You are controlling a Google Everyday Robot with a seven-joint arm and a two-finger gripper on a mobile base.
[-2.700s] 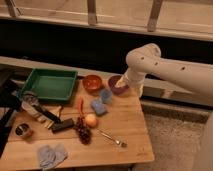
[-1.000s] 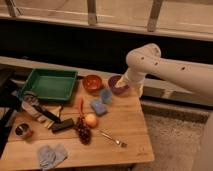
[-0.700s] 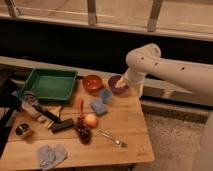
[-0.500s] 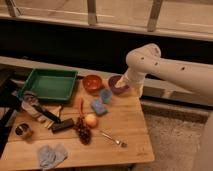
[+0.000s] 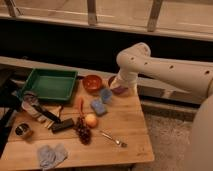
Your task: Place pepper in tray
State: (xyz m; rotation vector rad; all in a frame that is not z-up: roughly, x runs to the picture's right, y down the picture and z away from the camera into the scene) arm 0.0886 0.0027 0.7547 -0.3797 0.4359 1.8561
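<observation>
While the pincer (image 5: 120,88) hangs wide above the wooden counter (image 5: 127,129) below windows (image 5: 120,11), one pepper (image 5: 81,106) lies near, one tray (image 5: 50,86) farther off.

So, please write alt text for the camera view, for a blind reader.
A white robot arm reaches from the right, its gripper at a purple bowl at the back of a wooden table. A small red pepper lies mid-table, outside the empty green tray at back left.

Dim warm light, gripper (image 5: 121,86) over bowl (image 5: 112,80)
</observation>
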